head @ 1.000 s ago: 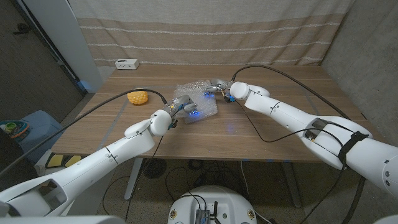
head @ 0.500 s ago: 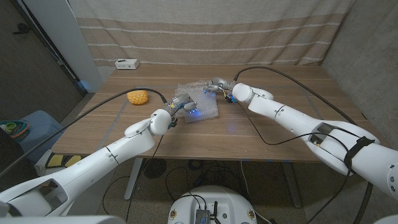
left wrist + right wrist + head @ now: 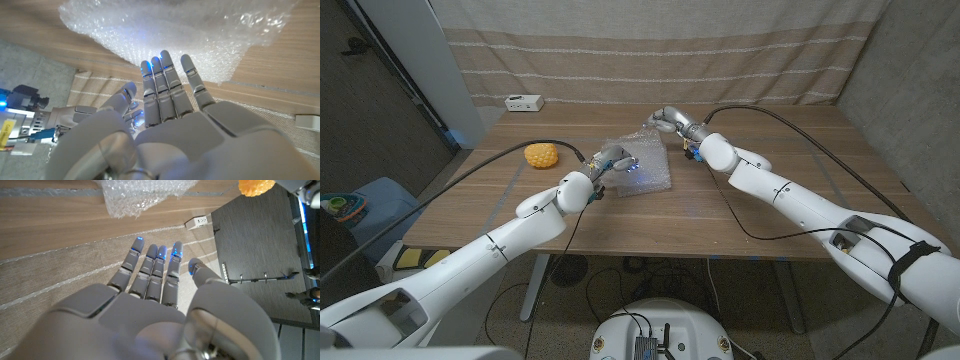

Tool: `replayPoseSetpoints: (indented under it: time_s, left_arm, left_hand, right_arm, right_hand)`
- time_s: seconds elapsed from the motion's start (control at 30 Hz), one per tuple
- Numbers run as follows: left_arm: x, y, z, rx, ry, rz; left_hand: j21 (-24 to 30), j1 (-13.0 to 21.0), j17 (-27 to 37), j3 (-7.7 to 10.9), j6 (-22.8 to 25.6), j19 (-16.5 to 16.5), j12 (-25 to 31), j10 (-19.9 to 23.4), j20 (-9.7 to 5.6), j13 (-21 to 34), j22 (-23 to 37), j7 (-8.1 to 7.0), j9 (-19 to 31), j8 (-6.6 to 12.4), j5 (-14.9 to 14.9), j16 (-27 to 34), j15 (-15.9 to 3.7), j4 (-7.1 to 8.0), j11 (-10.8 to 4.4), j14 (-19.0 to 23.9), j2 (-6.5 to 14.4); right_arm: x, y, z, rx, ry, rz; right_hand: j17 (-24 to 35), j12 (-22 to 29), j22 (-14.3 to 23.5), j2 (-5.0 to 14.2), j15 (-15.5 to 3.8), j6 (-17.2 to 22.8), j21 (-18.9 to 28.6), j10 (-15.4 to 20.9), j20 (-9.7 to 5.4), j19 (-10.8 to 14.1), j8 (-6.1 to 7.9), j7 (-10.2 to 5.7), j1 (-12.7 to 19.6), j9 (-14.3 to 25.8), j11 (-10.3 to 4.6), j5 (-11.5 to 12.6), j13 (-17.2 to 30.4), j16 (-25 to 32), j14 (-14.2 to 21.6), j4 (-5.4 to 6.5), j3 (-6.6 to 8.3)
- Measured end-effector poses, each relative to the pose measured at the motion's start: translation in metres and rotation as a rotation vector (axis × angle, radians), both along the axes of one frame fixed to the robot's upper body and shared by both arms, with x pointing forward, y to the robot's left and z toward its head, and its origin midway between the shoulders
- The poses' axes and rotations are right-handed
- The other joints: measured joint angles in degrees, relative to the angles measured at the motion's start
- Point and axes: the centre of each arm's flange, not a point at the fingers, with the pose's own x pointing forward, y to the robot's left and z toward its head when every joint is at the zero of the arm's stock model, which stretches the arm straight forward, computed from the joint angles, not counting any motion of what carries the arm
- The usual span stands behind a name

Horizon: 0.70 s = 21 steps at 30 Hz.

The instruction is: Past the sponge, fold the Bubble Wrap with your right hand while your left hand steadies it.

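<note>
Bubble wrap (image 3: 638,163) lies crumpled at table centre, wood showing all round it. Sponge (image 3: 542,155), yellow, sits at about 9 o'clock from the wrap, apart from it.

My left hand (image 3: 611,160) is at the wrap's 9 o'clock edge. Wrist camera shows my fingers (image 3: 167,82) straight and close together, tips reaching over the wrap (image 3: 165,30); I cannot tell whether they press it. Nothing gripped.

My right hand (image 3: 669,121) hangs at the wrap's 1 o'clock corner, toward the table's far side. From the wrist, fingers (image 3: 150,267) extended, slightly spread, holding nothing; the wrap's corner (image 3: 135,195) lies beyond the tips, apart from them.

White power strip (image 3: 523,102) at the far edge, 11 o'clock of the sponge.
</note>
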Motion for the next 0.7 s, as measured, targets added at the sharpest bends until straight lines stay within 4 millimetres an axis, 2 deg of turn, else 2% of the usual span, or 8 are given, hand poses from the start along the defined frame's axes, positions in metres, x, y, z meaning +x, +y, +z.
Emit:
replayPoseSetpoints:
  time_s: [0.27, 0.4, 0.47, 0.57, 0.7]
  left_arm:
    - [-0.015, 0.012, 0.014, -0.145, -0.105, -0.048]
    - [-0.019, 0.019, 0.018, -0.223, -0.156, -0.075]
    - [-0.020, 0.024, 0.020, -0.260, -0.175, -0.087]
    - [-0.021, 0.032, 0.021, -0.321, -0.190, -0.118]
    - [-0.020, 0.040, 0.022, -0.375, -0.191, -0.154]
  left_hand:
    - [-0.8, -0.9, -1.3, -0.37, -3.7, -1.5, -1.6, -2.1, 0.07, -1.1, -0.3, -0.95, -1.1, -0.44, 0.0, -1.9, 0.62, -0.95, -0.27, -2.4, -0.5]
    - [-1.4, -0.9, -1.6, -0.53, -5.7, -2.4, -2.4, -3.6, 0.07, -1.6, -0.3, -0.88, -1.5, -0.44, 0.0, -2.6, 0.60, -1.47, -0.03, -3.7, -0.5]
    - [-2.2, -1.2, -1.8, -0.83, -8.3, -3.8, -3.6, -6.3, 0.23, -2.2, -0.3, -1.56, -2.1, -0.69, -0.4, -3.4, 0.79, -2.12, 0.08, -5.7, -0.2]
    - [-3.9, -1.6, -2.5, -1.80, -15.4, -6.9, -5.5, -13.5, 0.70, -3.8, -0.3, -3.68, -4.0, -0.84, -0.8, -6.1, 1.77, -3.10, 0.13, -11.6, 0.2]
    - [-5.4, -1.9, -3.5, -2.36, -21.3, -9.0, -6.0, -19.2, 1.22, -5.3, -0.3, -5.49, -5.5, -0.85, -0.9, -8.6, 2.23, -3.66, -0.45, -16.6, 0.5]
  right_arm:
    - [-0.017, -0.014, 0.005, 0.120, -0.048, 0.044]
    - [-0.023, -0.023, 0.007, 0.183, -0.052, 0.067]
    - [-0.026, -0.027, 0.007, 0.208, -0.053, 0.073]
    - [-0.032, -0.037, 0.008, 0.269, -0.059, 0.088]
    - [-0.035, -0.049, 0.007, 0.333, -0.052, 0.098]
  right_hand:
    - [-0.3, -0.3, 0.0, 0.00, 0.00, -0.3, 0.0, 0.0, 0.32, -0.3, -0.15, -0.31, 0.0, 0.0, 0.00, 0.0, -0.1, 0.0, 0.0, -0.21, -0.22]
    - [-0.3, -0.5, 0.0, 0.00, 0.18, -0.6, -0.2, -0.2, 0.32, -0.3, -0.44, -0.61, 0.0, -0.3, -0.20, 0.0, -0.3, 0.0, -0.2, -0.21, -0.21]
    - [-0.3, -0.7, 0.0, 0.00, 0.23, -0.6, -0.2, -0.2, 0.52, -0.5, -0.44, -0.62, 0.0, -0.3, -0.20, 0.0, -0.3, 0.0, -0.2, -0.44, -0.44]
    - [-0.3, -0.7, 0.0, 0.00, 0.01, -0.6, -0.2, -0.2, 0.30, -0.9, -0.44, -0.62, 0.0, -0.3, -0.20, 0.0, -0.5, 0.0, -0.4, -0.47, -0.48]
    - [-0.4, -0.9, 0.0, -0.09, 0.01, -0.8, -0.4, -0.2, 0.61, -1.2, -0.88, -0.40, -0.1, -0.3, -0.20, 0.0, -0.5, -0.2, -0.4, -0.63, -0.63]
